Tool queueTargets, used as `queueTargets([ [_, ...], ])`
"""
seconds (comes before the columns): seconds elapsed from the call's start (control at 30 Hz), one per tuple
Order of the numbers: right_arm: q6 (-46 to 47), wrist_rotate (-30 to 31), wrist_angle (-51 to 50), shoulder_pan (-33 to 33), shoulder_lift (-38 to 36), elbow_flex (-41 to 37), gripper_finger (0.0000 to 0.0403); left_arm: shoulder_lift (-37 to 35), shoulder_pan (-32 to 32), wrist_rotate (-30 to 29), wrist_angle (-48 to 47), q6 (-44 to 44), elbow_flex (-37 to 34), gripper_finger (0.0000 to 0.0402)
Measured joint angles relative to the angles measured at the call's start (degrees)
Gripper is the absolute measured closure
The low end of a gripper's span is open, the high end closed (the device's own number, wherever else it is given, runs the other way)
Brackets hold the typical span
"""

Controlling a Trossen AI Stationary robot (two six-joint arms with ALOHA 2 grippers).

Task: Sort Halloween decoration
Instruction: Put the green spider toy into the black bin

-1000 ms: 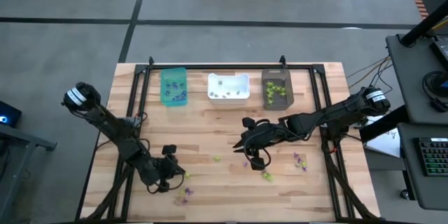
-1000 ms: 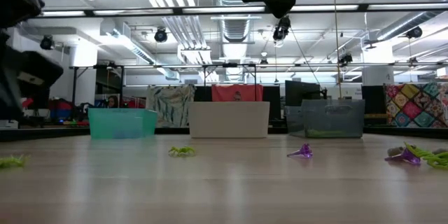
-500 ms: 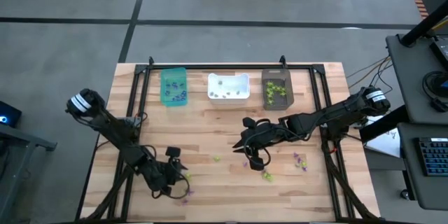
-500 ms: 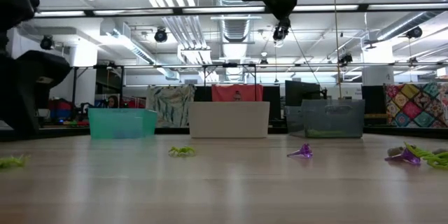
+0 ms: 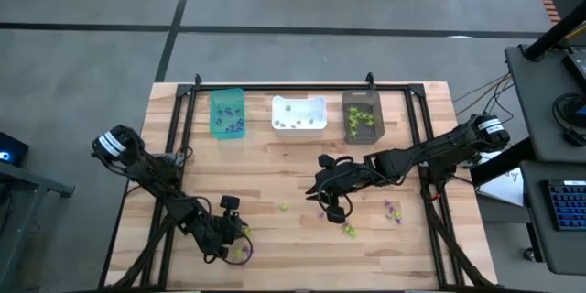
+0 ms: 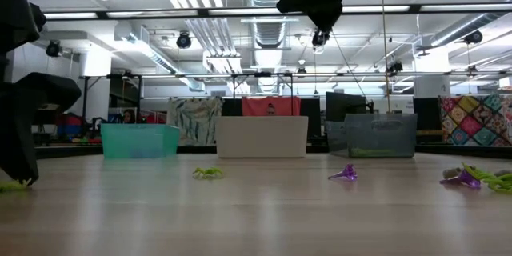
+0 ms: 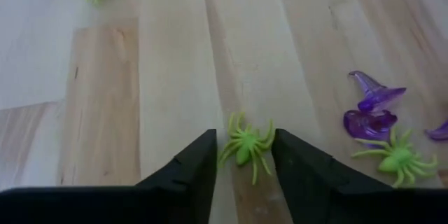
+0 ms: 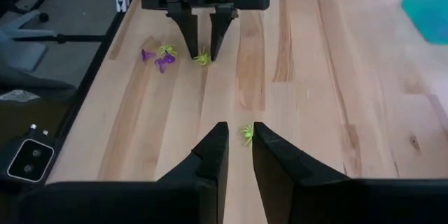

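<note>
Open light-wood bench [image 5: 275, 179] across the middle, between the two arms. Along the far edge, three rectangular plastic bins in a row: teal bin [image 5: 227, 113], white bin [image 5: 299, 113], dark brown bin [image 5: 362, 114], narrow gaps between them. Near the left front corner, left gripper [image 5: 233, 246] down low, fingers [image 7: 183, 175] spread around a lime-green plastic spider [image 7: 246, 145]; purple plastic trinkets [image 7: 372, 108] just beside, crowding that side. Right gripper [image 5: 330, 209] over the centre, blocking passage there. Loose trinkets [image 5: 394, 211] scattered toward the right front.
</note>
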Motion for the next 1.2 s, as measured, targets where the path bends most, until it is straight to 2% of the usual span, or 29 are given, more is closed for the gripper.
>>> queueTargets([
  [0.23,0.0,0.0,0.0,0.0,0.0,-0.6,0.0349,-0.4,0.0,1.0,-0.3,0.0,-0.1,0.0352],
  [0.5,0.0,0.0,0.1,0.0,0.0,-1.2,0.0349,-2.7,0.0,-0.8,-1.5,0.4,0.0,0.0396],
  [0.87,-0.8,0.0,0.0,0.8,-0.3,-1.8,0.0349,-4.3,3.2,-0.8,-3.5,0.5,3.4,0.0401],
  [1.2,-1.1,0.0,-8.5,4.8,-7.3,-1.8,0.0349,-7.7,11.4,-0.6,-10.6,9.6,11.4,0.0401],
])
